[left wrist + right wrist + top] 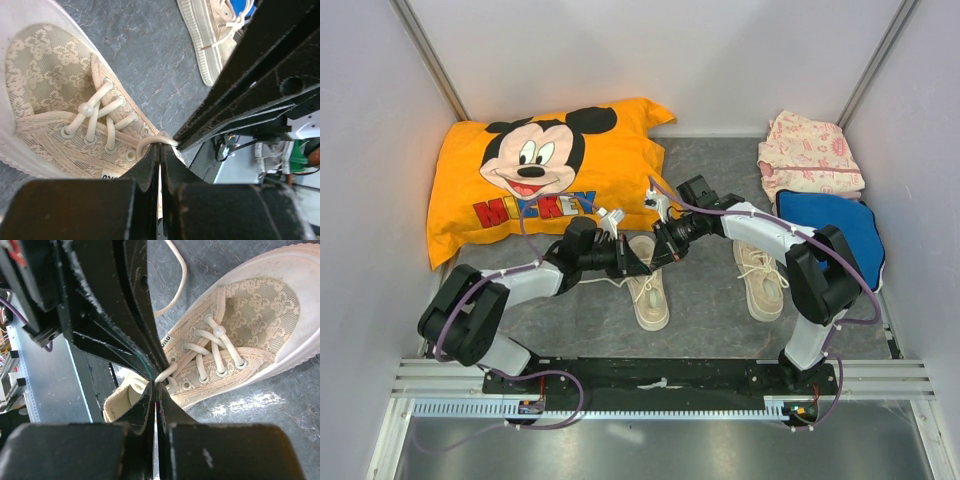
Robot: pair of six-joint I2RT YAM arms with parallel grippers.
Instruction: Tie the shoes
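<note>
Left claw is pinched closed, it seems on a white lace; right claw the same, tip to tip; the shoe lies just below, toe away from the arm bases.

- Walls: plain white panels ahead of me and on both sides.
- Corner posts: thin metal, one in each far corner.
- Bench: dark grey, marbled, evenly lit.
- Rail: pale metal, along my near edge.
- Pillow: orange, cartoon-mouse print, far left.
- Pink cloth: folded, far right.
- Blue cloth: just nearer me.
</note>
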